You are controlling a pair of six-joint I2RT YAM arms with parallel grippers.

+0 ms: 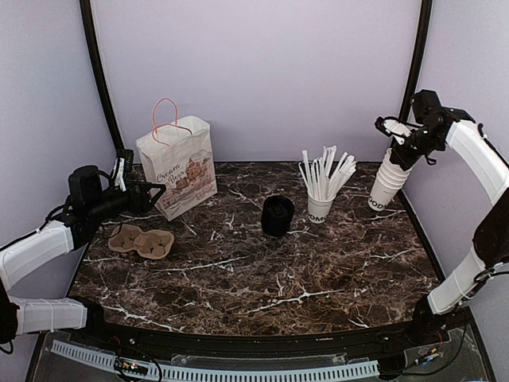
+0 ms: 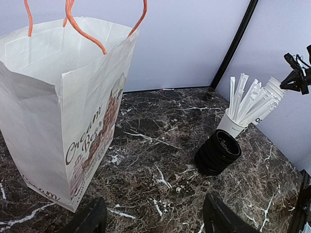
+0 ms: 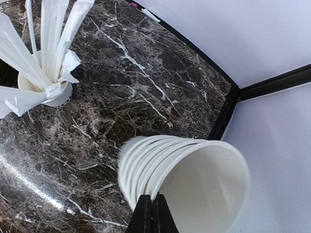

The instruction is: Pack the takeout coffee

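Observation:
No lidded takeout coffee cup shows in any view. My right gripper (image 3: 150, 198) is shut on the rim of the top cup of a stack of lidless white cups (image 3: 184, 170). The stack leans at the table's back right corner (image 1: 388, 183), with my right gripper (image 1: 398, 137) at its top. My left gripper (image 2: 153, 216) is open and empty, well above the marble. It is at the front left of the white paper bag with orange handles (image 2: 58, 111). In the top view my left gripper (image 1: 153, 193) is beside the bag (image 1: 179, 167).
A stack of black dome lids (image 1: 277, 215) stands mid-table and shows in the left wrist view (image 2: 217, 152). A white cup of white sticks (image 1: 320, 191) is beside it (image 3: 48, 92). A brown cardboard cup carrier (image 1: 141, 240) lies front left of the bag. Purple walls surround the table.

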